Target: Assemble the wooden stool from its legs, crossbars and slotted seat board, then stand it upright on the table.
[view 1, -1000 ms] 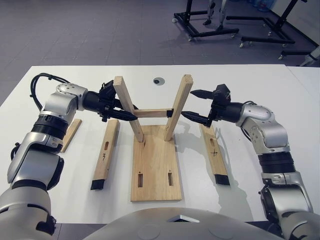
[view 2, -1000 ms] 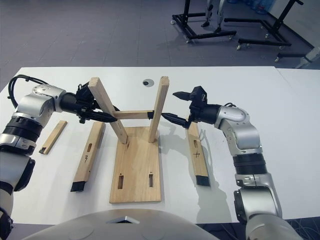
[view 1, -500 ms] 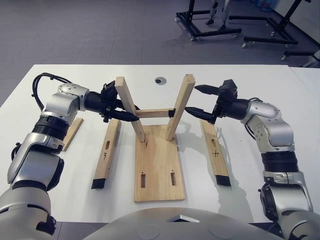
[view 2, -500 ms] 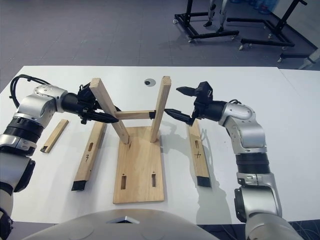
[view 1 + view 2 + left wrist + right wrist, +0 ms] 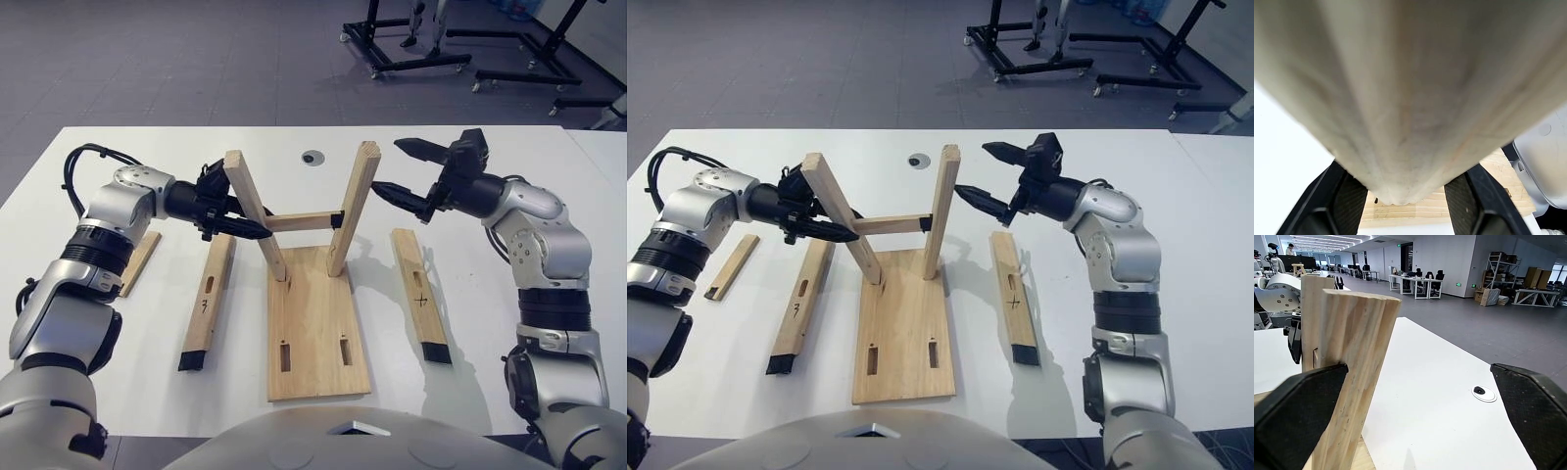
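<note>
Seat board: the seat board (image 5: 315, 338) lies flat on the white table (image 5: 137, 387), near the middle, with two empty slots at its near end.
Left upright leg: the left upright leg (image 5: 241, 186) stands in a far slot of the board and leans away from the centre, toward the robot's left.
Right upright leg: the right upright leg (image 5: 355, 201) stands in the other far slot and tilts toward the robot's right.
Crossbar: the crossbar (image 5: 299, 222) runs level between the two standing legs, partway up.
Left gripper: the left gripper (image 5: 251, 221) pinches the left upright leg just above the crossbar; in the left wrist view a dark finger (image 5: 1347, 200) sits on either side of the wood (image 5: 1410, 98).
Right gripper: the right gripper (image 5: 387, 166) hangs beside the top of the right upright leg with its fingers (image 5: 1293, 411) spread wide and holding nothing (the lower tip is just beside the leg's outer face, contact unclear).
Left loose leg: the left loose leg (image 5: 208, 299) lies flat on the table, left of the board.
Right loose leg: the right loose leg (image 5: 419, 305) lies flat, right of the board.
Short bar: a short bar (image 5: 140, 260) lies at the table's left side, by the left arm.
Cable hole: a round cable hole (image 5: 312, 158) sits in the table beyond the legs.
</note>
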Controlling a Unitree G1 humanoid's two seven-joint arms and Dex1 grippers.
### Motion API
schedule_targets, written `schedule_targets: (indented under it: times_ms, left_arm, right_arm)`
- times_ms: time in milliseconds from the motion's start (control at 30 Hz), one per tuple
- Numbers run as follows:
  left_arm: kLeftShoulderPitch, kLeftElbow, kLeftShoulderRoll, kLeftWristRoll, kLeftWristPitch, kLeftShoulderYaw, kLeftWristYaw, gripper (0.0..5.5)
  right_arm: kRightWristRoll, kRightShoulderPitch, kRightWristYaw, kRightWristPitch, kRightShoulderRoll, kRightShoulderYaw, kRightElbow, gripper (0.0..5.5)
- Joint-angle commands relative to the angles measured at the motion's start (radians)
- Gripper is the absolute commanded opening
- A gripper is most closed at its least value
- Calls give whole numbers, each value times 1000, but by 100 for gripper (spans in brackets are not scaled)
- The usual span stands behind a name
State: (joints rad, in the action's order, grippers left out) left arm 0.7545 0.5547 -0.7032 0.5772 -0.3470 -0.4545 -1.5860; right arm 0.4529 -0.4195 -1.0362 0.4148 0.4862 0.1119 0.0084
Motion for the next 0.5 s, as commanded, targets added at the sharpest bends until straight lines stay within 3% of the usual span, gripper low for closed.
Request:
schedule_targets:
  times_ms: [33,167,500]
  left_arm:
    - [19,-37,89,-69,-24,-165,-28,213]
    - [34,-37,107,-66,-20,-174,-28,213]
    - [-96,-34,88,-92,95,-2,-19,213]
  right_arm:
    - [54,-55,-17,4,-108,-121,-96,537]
    - [49,-55,-10,8,-123,-138,-103,537]
    - [-25,6,-11,-57,-1,-66,-4,537]
